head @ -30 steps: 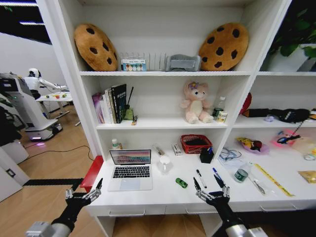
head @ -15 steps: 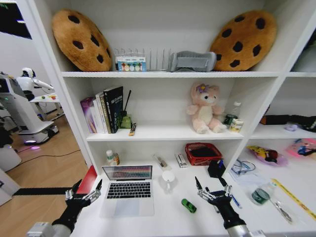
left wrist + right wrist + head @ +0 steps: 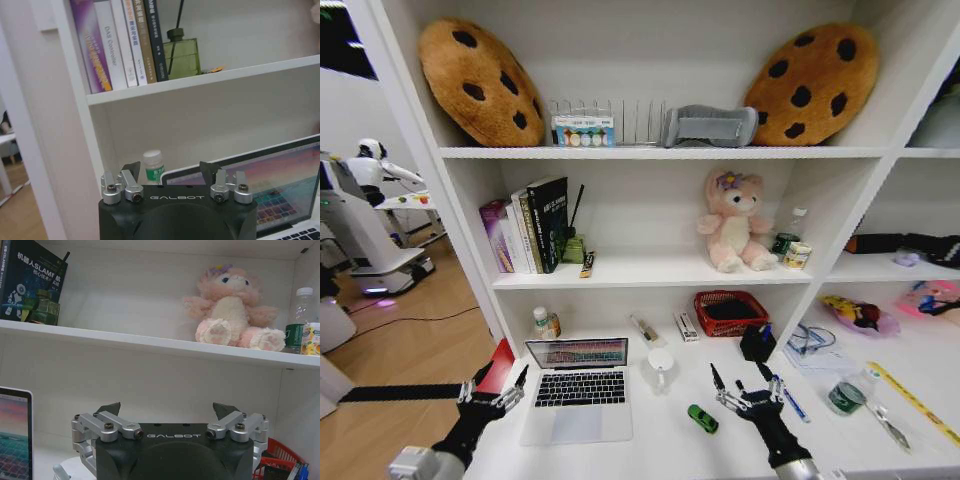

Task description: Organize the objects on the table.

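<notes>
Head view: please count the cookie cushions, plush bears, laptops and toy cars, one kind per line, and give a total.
cookie cushions: 2
pink plush bear: 1
laptop: 1
green toy car: 1
Total: 5

Open laptop (image 3: 576, 392), green car (image 3: 701, 418) on desk (image 3: 650, 450)

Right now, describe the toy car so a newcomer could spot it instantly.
Start at the open silver laptop on the white desk. Between it and the right gripper lies the toy car. It is the small green item there; the blue pen is slim.
</notes>
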You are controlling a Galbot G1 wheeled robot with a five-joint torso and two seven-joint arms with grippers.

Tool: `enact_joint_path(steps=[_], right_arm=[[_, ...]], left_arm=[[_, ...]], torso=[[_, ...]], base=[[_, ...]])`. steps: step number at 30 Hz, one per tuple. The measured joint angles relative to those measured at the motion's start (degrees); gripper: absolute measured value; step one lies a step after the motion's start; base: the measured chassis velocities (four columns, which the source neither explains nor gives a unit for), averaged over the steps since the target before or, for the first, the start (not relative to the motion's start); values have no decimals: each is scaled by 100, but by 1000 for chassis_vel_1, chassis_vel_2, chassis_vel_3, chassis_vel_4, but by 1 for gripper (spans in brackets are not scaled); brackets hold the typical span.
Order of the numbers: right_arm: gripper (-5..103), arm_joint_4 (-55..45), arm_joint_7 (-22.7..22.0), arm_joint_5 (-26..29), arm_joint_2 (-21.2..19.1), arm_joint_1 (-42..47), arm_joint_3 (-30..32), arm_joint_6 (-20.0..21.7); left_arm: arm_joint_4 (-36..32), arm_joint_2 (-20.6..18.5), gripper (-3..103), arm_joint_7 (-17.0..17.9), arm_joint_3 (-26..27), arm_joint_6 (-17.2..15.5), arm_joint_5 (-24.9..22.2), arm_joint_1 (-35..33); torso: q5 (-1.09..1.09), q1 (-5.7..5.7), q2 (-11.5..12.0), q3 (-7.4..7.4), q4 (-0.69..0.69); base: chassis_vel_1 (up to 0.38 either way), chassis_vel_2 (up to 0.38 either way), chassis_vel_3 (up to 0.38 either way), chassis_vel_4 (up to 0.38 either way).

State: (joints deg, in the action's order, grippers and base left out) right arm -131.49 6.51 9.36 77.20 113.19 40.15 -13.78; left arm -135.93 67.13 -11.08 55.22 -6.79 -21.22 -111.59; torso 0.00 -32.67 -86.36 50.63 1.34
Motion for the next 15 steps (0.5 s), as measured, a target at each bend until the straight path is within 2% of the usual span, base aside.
enact_joint_path(steps=[1, 4, 5, 7, 8, 9, 11, 12, 14, 15], right_arm=[[100, 28, 0, 3, -4, -4, 4, -11], [100, 40, 0, 3, -6, -4, 7, -17], [100, 77, -2, 3, -10, 6, 28, -45], [100, 106, -6, 5, -41, 26, 83, -74], [100, 106, -6, 5, -41, 26, 83, -74], [100, 123, -8, 9, -52, 26, 101, -87], [100, 189, -14, 26, -104, 7, 159, -113], [100, 189, -14, 26, -104, 7, 159, -113], [100, 246, -22, 36, -122, -39, 184, -117], [100, 262, -27, 35, -122, -55, 187, -120]], left_arm=[[90, -194, 63, -110, 65, 71, -7, 45], [166, -330, 63, -184, 107, 121, -7, 81], [392, -708, 52, -353, 232, 223, 39, 214], [634, -1241, 41, -591, 399, 258, 29, 418], [634, -1241, 41, -591, 399, 258, 29, 418], [726, -1496, 41, -743, 466, 258, -32, 473], [1066, -2417, 30, -1207, 646, 269, -223, 671], [1066, -2417, 30, -1207, 646, 269, -223, 671], [1460, -3210, 19, -1571, 671, 286, -317, 1014], [1568, -3432, 14, -1649, 647, 287, -350, 1127]], torso=[[0, 0, 0, 0, -1], [0, 0, 0, 0, -1], [-1, 0, 1, 0, -1], [-3, 0, 0, 0, -2], [-3, 0, 0, 0, -2], [-3, 1, 0, 0, -2], [0, 0, 0, 0, -2], [0, 0, 0, 0, -2], [-1, 0, 1, 0, 1], [-1, 0, 1, 0, 1]], base=[[0, 0, 0, 0], [0, 0, 0, 0], [0, 0, 0, 0], [0, 0, 0, 0], [0, 0, 0, 0], [0, 0, 0, 0], [0, 0, 0, 0], [0, 0, 0, 0], [0, 0, 0, 0], [0, 0, 0, 0]])
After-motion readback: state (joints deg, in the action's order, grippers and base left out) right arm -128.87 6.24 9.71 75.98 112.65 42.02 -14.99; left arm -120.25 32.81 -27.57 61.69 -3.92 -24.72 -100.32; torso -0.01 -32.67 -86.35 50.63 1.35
